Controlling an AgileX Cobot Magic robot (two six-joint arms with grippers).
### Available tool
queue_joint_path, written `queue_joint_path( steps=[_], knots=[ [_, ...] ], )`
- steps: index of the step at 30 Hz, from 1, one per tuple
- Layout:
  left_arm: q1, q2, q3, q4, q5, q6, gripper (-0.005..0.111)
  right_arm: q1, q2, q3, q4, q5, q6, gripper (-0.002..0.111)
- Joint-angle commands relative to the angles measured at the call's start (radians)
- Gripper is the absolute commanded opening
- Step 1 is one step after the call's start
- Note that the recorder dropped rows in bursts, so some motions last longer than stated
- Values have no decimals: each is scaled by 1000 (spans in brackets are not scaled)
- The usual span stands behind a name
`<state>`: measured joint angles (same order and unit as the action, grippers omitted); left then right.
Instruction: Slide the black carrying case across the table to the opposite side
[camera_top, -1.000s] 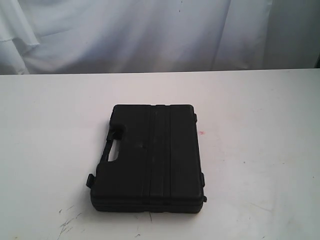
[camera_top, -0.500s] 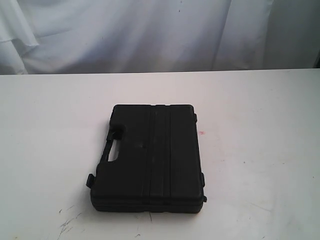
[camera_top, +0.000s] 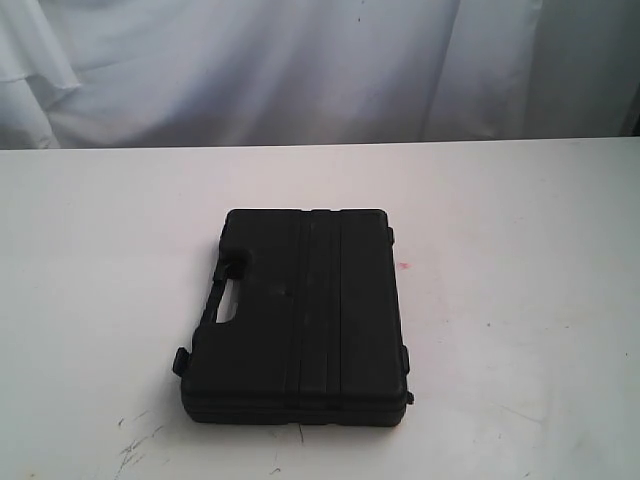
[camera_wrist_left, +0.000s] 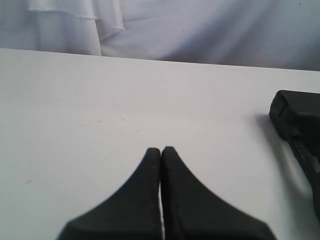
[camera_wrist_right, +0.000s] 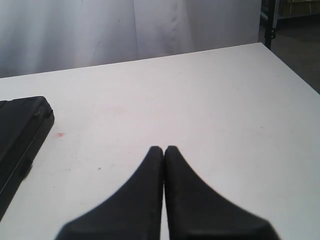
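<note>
Inspection of scene: a flat, rectangular, matte black hard-plastic case (camera_top: 300, 315) is found lying flat on the large plain white tabletop (camera_top: 520, 300), about mid-width and slightly left of centre, in the nearer half; its long axis runs near-to-far, and the moulded cut-out handle is set in its left edge; raised ribs run along that same axis. A tiny red speck (camera_top: 404, 266) is noted just right of the case, and faint dark scratch marks (camera_top: 135, 445) near its near-left corner.

Neither arm is seen in the exterior view. The left gripper (camera_wrist_left: 161, 149) is observed with its fingers pressed together, nothing held, above bare tabletop; only a corner of the case (camera_wrist_left: 297, 120) is caught at the edge of its view, apart from it. The right gripper (camera_wrist_right: 163, 148) is likewise closed tight and empty; the case (camera_wrist_right: 20, 130) is seen at the margin, apart.

The case is therefore judged to lie between the two grippers, untouched; the left arm is judged marginally nearer; a sideways push would be met by a long edge.
</note>
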<state>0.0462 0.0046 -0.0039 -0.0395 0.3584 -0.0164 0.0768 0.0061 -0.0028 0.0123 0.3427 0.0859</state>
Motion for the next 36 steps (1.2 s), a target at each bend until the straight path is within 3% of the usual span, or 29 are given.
queue_joint_path(
  steps=[1, 21, 29, 36],
  knots=[
    [0, -5, 4, 0, -15, -4, 0, -8, -6, 3, -4, 0, -5, 0],
    [0, -5, 4, 29, -21, -2, 0, -8, -6, 3, -2, 0, -5, 0],
    [0, -5, 4, 18, -326, -4, 0, -8, -6, 3, -2, 0, -5, 0],
    [0, -5, 4, 18, -446, -4, 0, -8, -6, 3, -2, 0, -5, 0]
  ],
)
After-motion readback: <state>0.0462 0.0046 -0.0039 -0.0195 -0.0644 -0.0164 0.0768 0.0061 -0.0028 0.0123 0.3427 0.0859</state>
